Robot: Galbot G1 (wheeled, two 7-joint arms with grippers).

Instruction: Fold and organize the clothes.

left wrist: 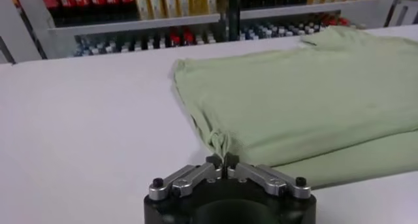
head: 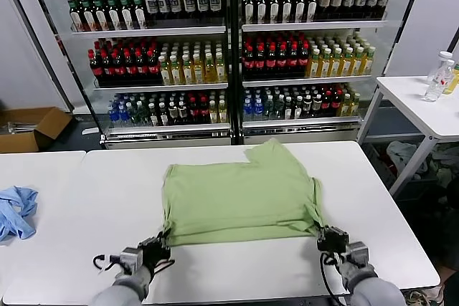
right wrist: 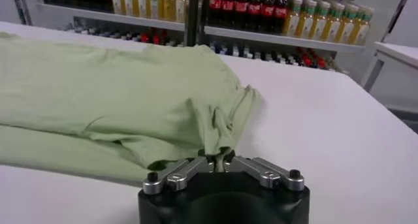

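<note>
Left pincer (left wrist: 224, 161) and right pincer (right wrist: 217, 157) each clamped on near corners of green shirt (head: 240, 195)

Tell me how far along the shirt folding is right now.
Done: the green polo shirt lies on the white table with one fold made, a doubled layer showing along its near edge. In hand: the left gripper and right gripper are each shut on a near corner of the shirt. Left: further folds to make it compact; one sleeve still sticks out at the far edge.
</note>
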